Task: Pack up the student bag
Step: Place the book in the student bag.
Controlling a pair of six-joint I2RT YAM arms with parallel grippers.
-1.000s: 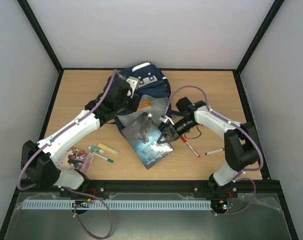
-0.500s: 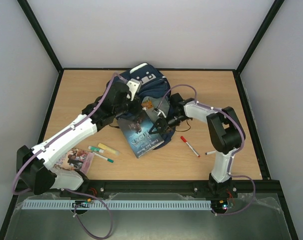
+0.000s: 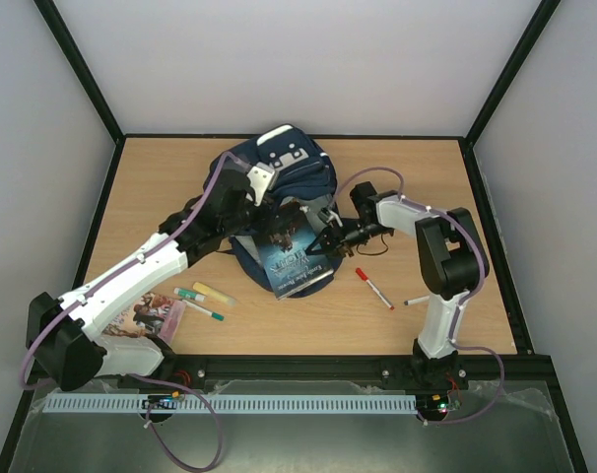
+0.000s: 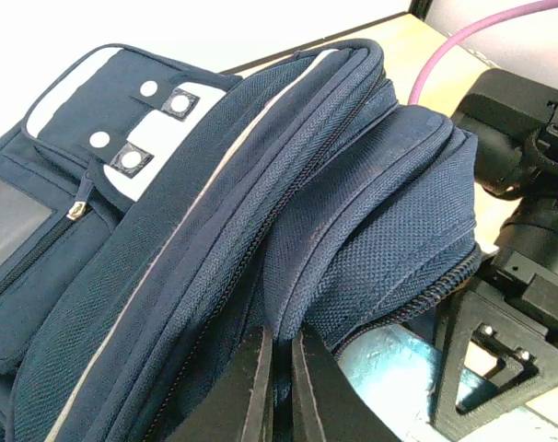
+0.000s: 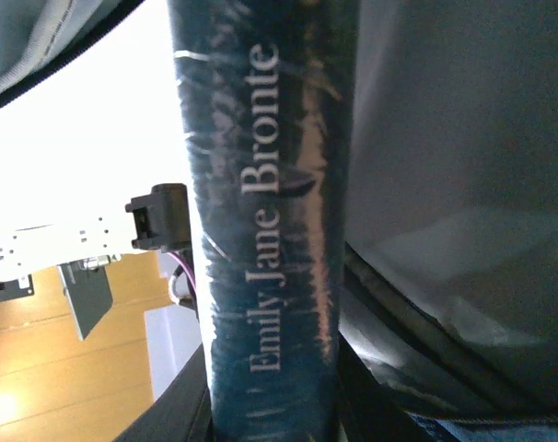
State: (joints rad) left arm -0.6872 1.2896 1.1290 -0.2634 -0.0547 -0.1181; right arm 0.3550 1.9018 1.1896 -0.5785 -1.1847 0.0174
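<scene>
The student bag (image 3: 284,163), navy with white patches, lies at the back middle of the table. My left gripper (image 3: 271,214) is shut on a fold of the student bag's fabric (image 4: 353,230) by the zipper, holding the mouth up; its fingers (image 4: 254,391) pinch the cloth between them. My right gripper (image 3: 327,240) is shut on a dark blue book (image 3: 291,258), whose upper end reaches under the raised flap. In the right wrist view the book's spine (image 5: 265,230) reads "Emily Jane Bronte" and stands between the fingers (image 5: 180,416), with the student bag's grey lining (image 5: 463,138) beside it.
A red pen (image 3: 374,289) and a second pen (image 3: 422,299) lie right of the book. On the left lie a green marker (image 3: 187,294), a yellow highlighter (image 3: 213,293), another marker (image 3: 204,311) and a small picture book (image 3: 146,313).
My right gripper has carried the book up and to the left, from over the bag's front farther into the bag's mouth. The left arm has shifted slightly, still holding the bag's fabric.
</scene>
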